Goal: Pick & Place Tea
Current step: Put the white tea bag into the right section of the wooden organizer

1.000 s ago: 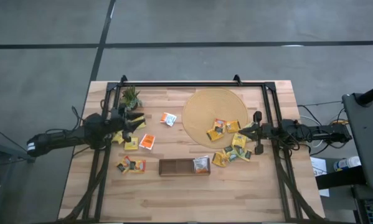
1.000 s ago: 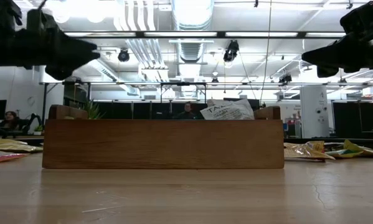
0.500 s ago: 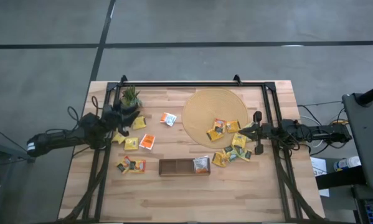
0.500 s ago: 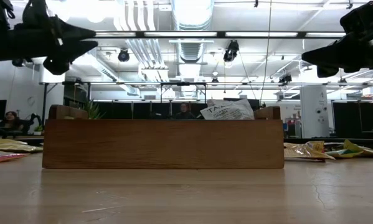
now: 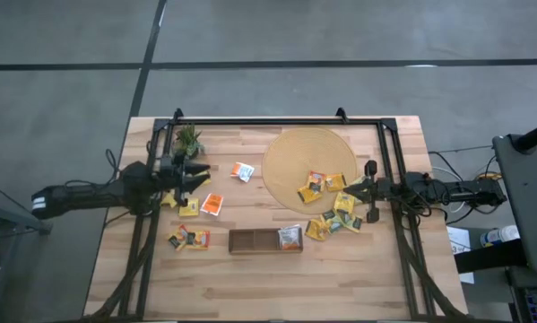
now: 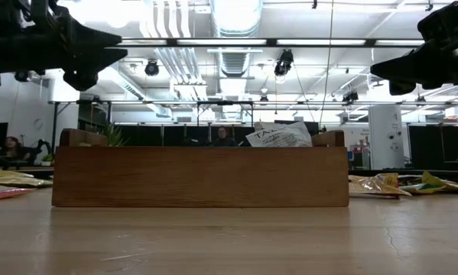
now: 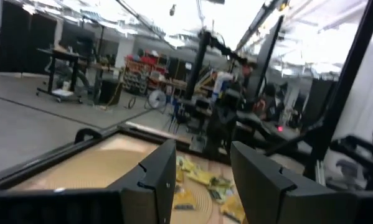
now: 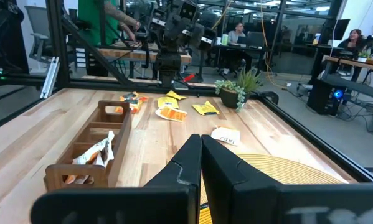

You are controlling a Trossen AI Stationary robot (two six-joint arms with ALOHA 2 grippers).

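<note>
A: Starting with the left hand (image 5: 199, 170). Spread or pressed together?

B: Spread, pinching nothing. Shown plainly in the left wrist view: an open gap between the fingers (image 7: 155, 177), with only the far side of the bench beyond.

A: And where?

B: Above the bench (image 5: 250, 287), just beside the plant (image 5: 188, 139), over the yellow tea packets (image 5: 189, 207) on the left side. Touching none of them; hangs high in the low view (image 6: 114, 52).

A: Any change from a second ago?

B: Yes. Drew back toward the left edge half a second ago, then came forward again. Now back out about as far as at the start, only slightly nearer the plant.

A: Turning to the right hand (image 5: 356, 190)?

B: Pressed together, gripping nothing; closed tight in the right wrist view (image 8: 201, 149). Parked at the right rim of the round mat (image 5: 295, 148), just as a second ago.

A: So where to find the tea?

B: Scattered in groups:
- A few packets on the mat's lower right part (image 5: 320, 185).
- More packets just off its rim, near the right hand (image 5: 335, 222).
- An orange packet (image 5: 212, 204) beside the yellow ones on the left.
- A white-and-orange packet (image 5: 243, 171) between the plant and the mat.
- A pair near the front left (image 5: 187, 239).
- One sachet standing in the right end of the tray (image 5: 250, 240), poking over the wall in the low view (image 6: 280, 135).

A: Any of it shifted?

B: None. Same spots as before.
</note>
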